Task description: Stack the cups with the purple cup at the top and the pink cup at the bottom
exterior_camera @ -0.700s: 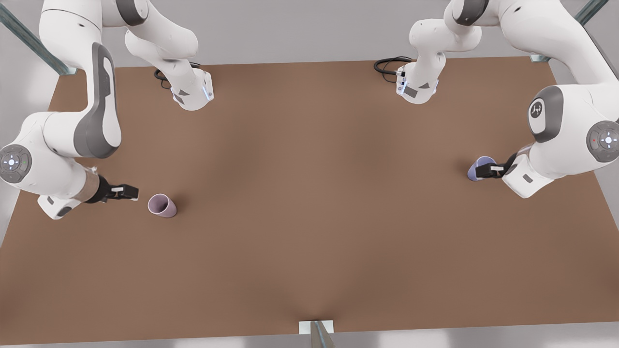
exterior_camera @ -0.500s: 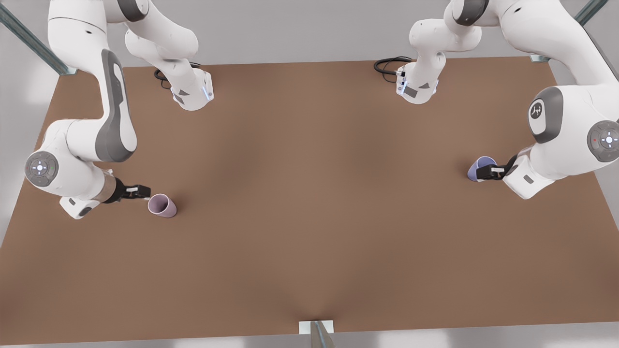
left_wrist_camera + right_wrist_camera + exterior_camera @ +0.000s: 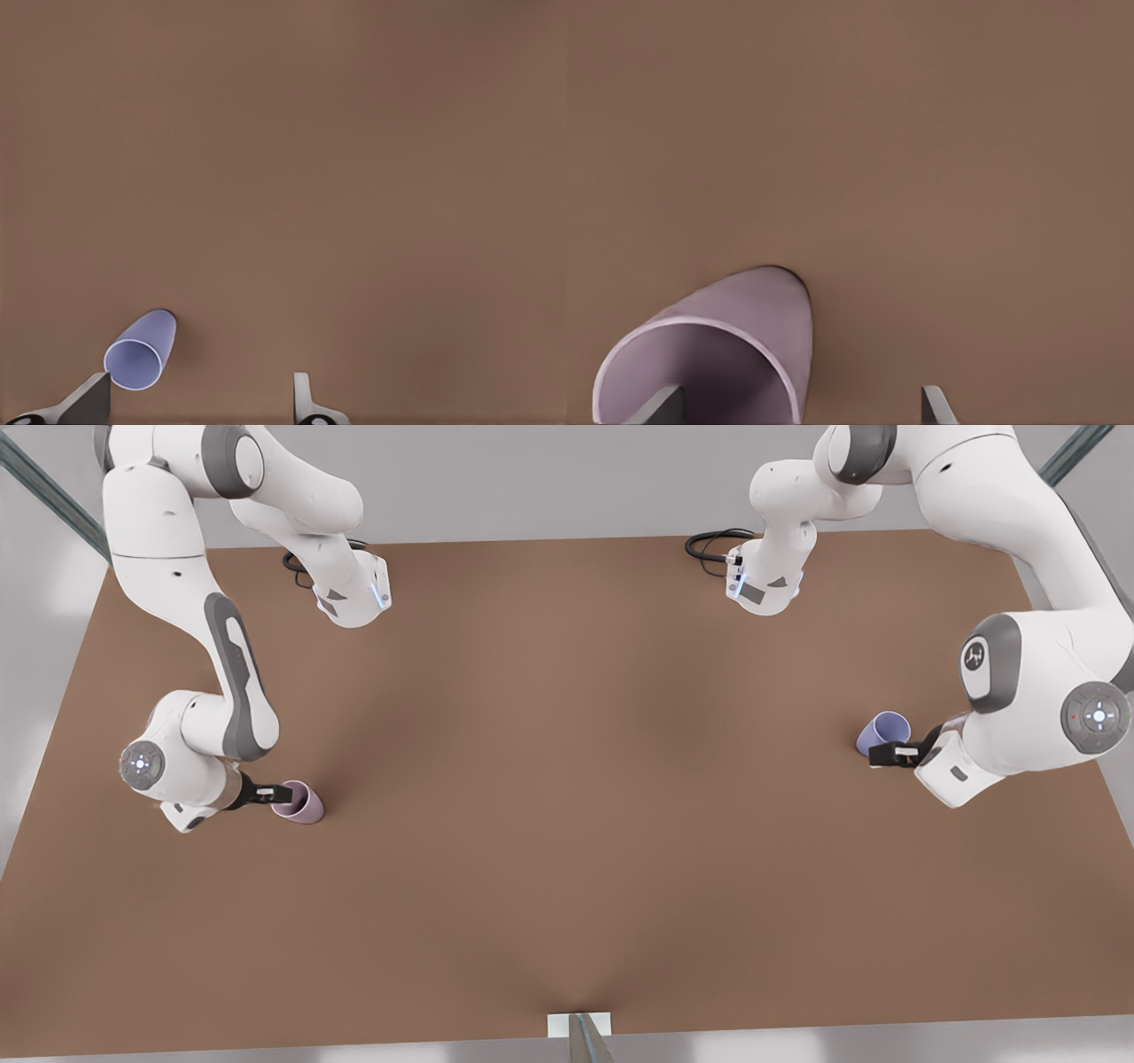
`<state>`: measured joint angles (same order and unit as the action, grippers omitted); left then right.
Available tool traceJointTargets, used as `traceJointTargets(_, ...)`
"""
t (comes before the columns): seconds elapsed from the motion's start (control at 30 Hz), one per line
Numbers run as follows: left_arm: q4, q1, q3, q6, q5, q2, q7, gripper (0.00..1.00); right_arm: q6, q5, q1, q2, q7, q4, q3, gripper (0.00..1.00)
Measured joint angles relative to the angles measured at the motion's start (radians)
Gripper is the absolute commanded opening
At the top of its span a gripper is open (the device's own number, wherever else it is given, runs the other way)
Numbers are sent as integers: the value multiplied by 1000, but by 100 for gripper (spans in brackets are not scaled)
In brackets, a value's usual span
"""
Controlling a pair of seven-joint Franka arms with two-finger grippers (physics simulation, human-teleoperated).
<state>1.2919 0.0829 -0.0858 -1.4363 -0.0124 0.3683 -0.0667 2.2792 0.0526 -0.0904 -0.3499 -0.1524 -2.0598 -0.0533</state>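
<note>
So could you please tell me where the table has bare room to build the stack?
The whole middle of the table between the pink cup and the purple cup is bare. Crowded only at each cup, where the right gripper and left gripper sit.

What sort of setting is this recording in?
Probably a simulated tabletop test rig, not a lived-in room: a plain brown table, two arms mounted at its far edge, metal frame struts at the corners, and just the pink cup and purple cup.

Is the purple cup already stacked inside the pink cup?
No, the purple cup stands by the left gripper at the front view's right, far across the table from the pink cup.
</note>
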Motion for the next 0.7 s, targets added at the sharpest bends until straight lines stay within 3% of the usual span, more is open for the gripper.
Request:
traceJointTargets(0.1,0,0,0,-1,1,7,-1,100,56,2,5,-20,-16,-33,0,100)
traceJointTargets(0.17,-1,-1,0,-1,2,10,-2,100,89,3,8,-29,-25,-49,0,76)
traceJointTargets(0.2,-1,-2,0,-1,2,10,-3,100,101,3,8,-32,-30,-52,0,53)
traceJointTargets(0.23,0,-5,-1,-1,2,10,-3,100,110,3,8,-34,-36,-52,0,52)
traceJointTargets(0.33,3,-8,-35,-1,2,10,-12,100,131,10,8,-34,-56,-51,1,21)
traceJointTargets(0.7,34,-7,-84,-1,2,14,-65,100,129,12,41,30,-104,-24,9,21)
